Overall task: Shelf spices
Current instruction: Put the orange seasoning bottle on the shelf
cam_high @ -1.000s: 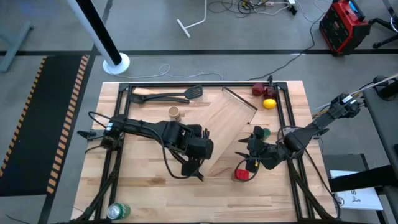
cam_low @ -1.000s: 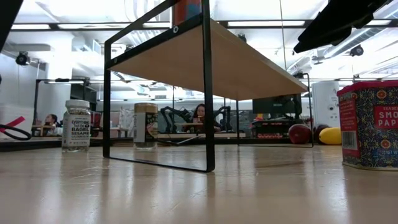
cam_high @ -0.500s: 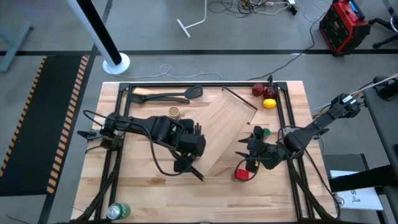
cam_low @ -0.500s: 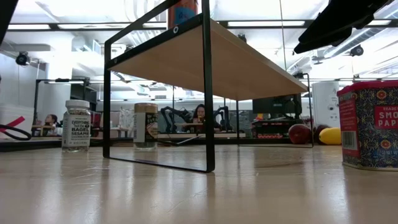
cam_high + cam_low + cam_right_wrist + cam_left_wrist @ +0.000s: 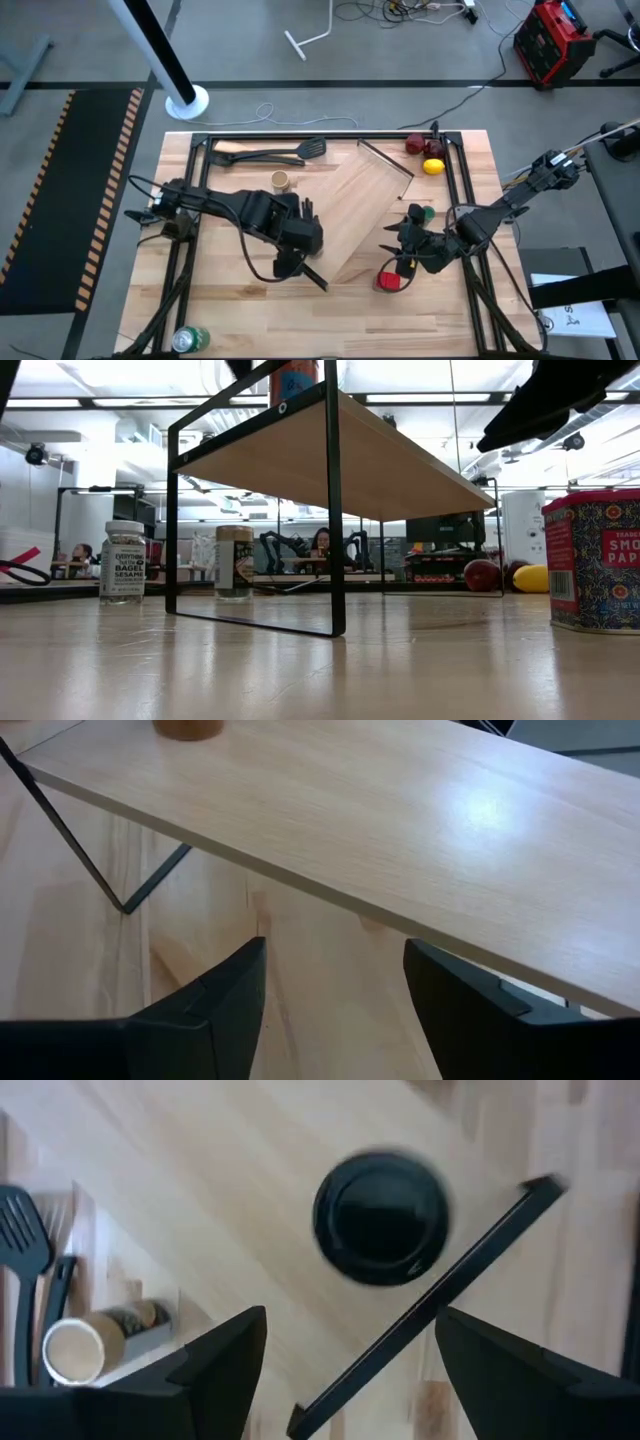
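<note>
The shelf [image 5: 355,205] stands slantwise on the table on its black end bars. A black-capped jar [image 5: 380,1215] stands upright on the board near its near-left bar [image 5: 430,1310], and shows on top in the low view [image 5: 296,375]. My left gripper [image 5: 305,232] hovers open above that end, with the jar beyond its fingertips. My right gripper [image 5: 388,240] waits open beside the shelf's right edge, between the green jar [image 5: 425,213] and the red square tin [image 5: 388,280]. The tan cylinder [image 5: 280,180] stands left of the shelf. A white-capped jar [image 5: 123,560] stands on the table.
Two black spatulas [image 5: 270,155] lie at the far left. Dark red fruit [image 5: 418,145] and a lemon [image 5: 433,167] sit at the far right. A green can [image 5: 190,338] lies at the near left corner. A black tube frame [image 5: 200,140] rings the work area.
My left gripper has drawn back from the shelf's near end toward the table's left and far edges. The black-capped jar stays upright on the board.
</note>
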Robot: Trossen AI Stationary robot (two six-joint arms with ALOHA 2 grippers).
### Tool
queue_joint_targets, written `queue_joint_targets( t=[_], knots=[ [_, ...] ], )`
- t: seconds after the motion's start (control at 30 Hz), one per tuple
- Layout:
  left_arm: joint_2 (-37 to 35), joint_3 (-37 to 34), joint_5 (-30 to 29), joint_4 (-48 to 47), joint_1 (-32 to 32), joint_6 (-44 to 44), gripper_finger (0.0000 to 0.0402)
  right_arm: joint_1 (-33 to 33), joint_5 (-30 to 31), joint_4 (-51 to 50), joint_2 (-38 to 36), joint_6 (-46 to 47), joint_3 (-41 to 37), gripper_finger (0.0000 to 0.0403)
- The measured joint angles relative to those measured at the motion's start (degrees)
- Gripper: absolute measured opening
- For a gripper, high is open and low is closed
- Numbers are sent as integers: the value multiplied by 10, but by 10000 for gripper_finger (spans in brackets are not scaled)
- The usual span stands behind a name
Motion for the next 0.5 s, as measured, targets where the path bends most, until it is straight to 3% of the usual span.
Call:
queue_joint_targets(
  t=[0.3, 0.5],
  knots=[
    [-2, -109, -27, 58, 5, 2, 250, 0, 1, 7, 0, -2, 0, 225],
    [-2, -123, -87, 67, 5, -4, 234, 0, 1, 18, 0, -7, 0, 223]
  ],
)
